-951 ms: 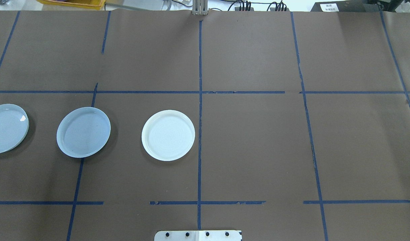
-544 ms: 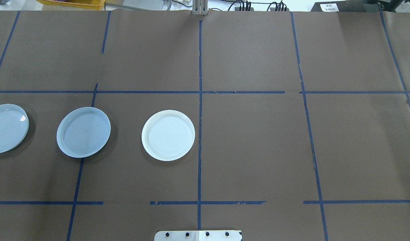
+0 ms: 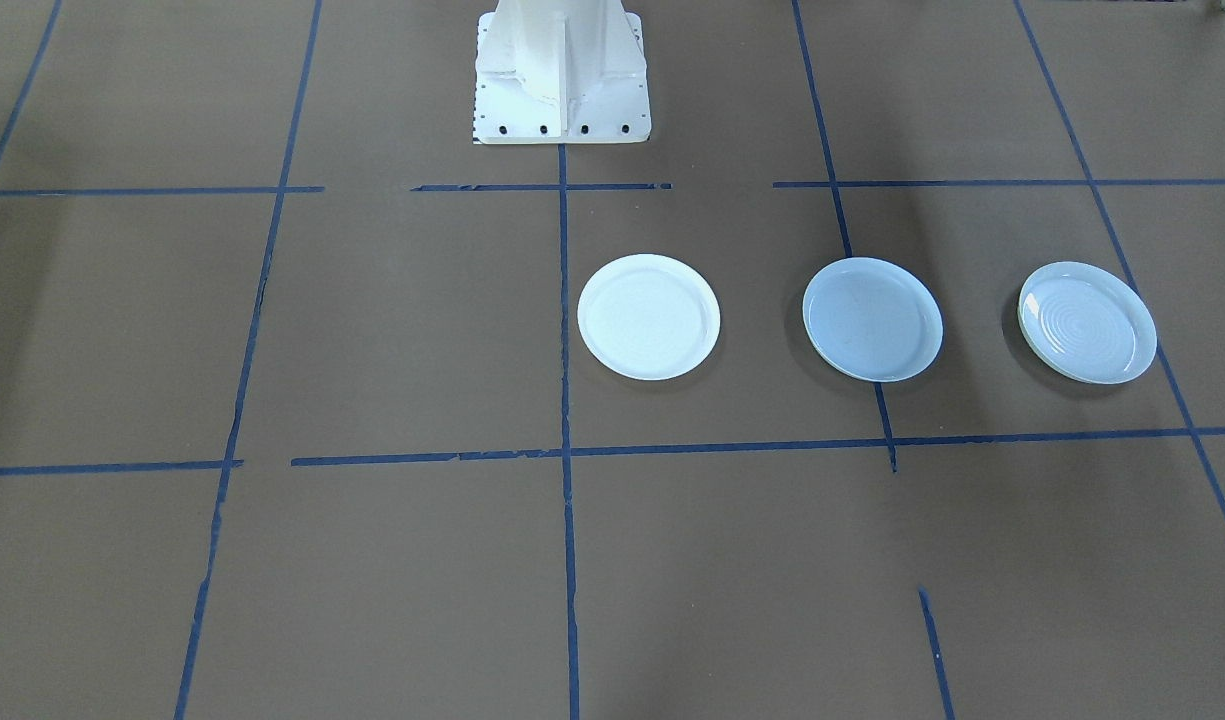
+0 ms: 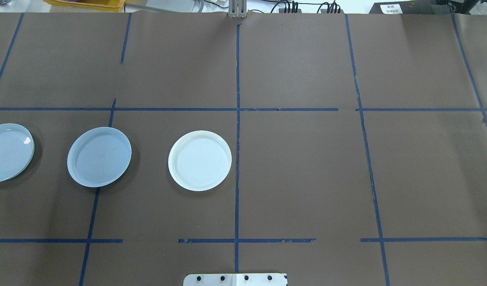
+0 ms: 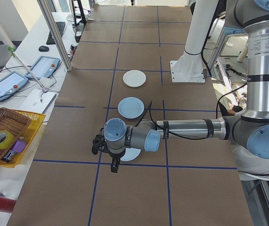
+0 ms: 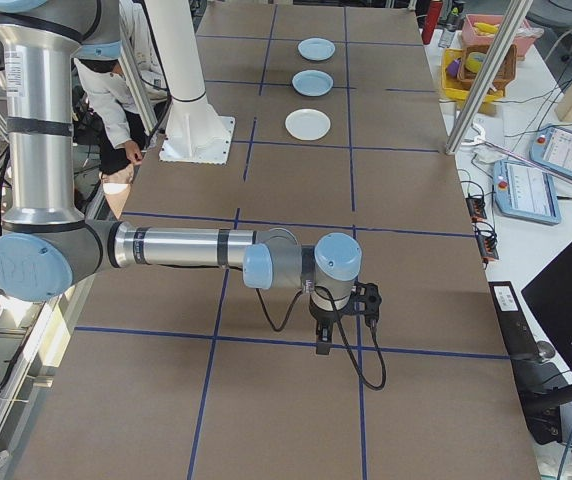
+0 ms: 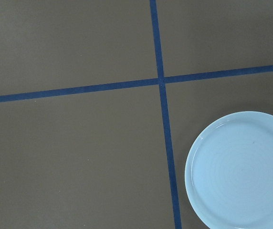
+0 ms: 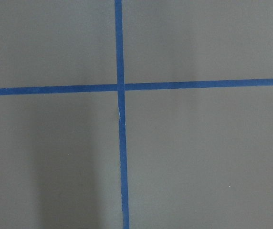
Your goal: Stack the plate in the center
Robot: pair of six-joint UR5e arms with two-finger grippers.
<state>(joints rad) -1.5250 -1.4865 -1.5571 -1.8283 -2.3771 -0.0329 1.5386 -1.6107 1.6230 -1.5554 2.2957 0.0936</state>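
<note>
three plates in a row on the bench; the center plate [image 4: 99, 157] sits untouched between ringed plate [image 4: 8, 152] and white plate [image 4: 199, 160]. no stacking begun. left gripper [image 5: 110, 157] must descend on ringed plate's rim. fingers' state: cannot tell, either arm.

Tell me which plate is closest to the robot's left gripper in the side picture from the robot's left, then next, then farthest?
From the left gripper:
1. Ringed plate, partly hidden right behind the wrist.
2. Bluish-white plate, the middle one, farther along the table.
3. Bright white plate, farthest, near the robot's base.
</note>
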